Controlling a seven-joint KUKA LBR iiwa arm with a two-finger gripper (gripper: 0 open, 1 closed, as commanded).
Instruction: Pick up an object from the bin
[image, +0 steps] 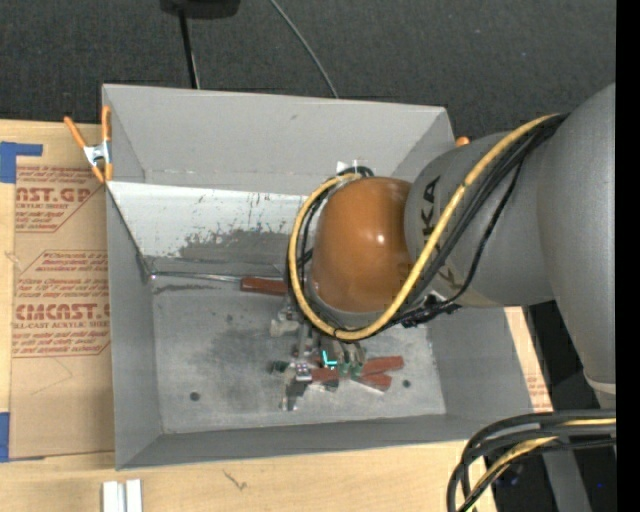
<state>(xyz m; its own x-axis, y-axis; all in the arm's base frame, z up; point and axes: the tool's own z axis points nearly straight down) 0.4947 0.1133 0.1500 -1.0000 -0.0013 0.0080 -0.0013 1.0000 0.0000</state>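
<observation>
From the camera view, the arm (540, 220) reaches in from the right, and its orange cover (360, 245) hangs over the middle of the bin (130, 300). Below the cover, the pincer (302, 376) sits low over the bin floor, toward the front. It is at a small heap (325, 368) of red, green and metal-looking bits. I cannot tell how far it is open or whether it grips anything. A red piece (384, 371) lies just right of the heap. A brown strip (264, 285) lies apart, at the foot of the back wall.

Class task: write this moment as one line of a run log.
tool: low over bin floor, front middle | nearest: small red-brown pieces beside it | apart: red-brown strip by back wall | grasp: cannot tell
</observation>
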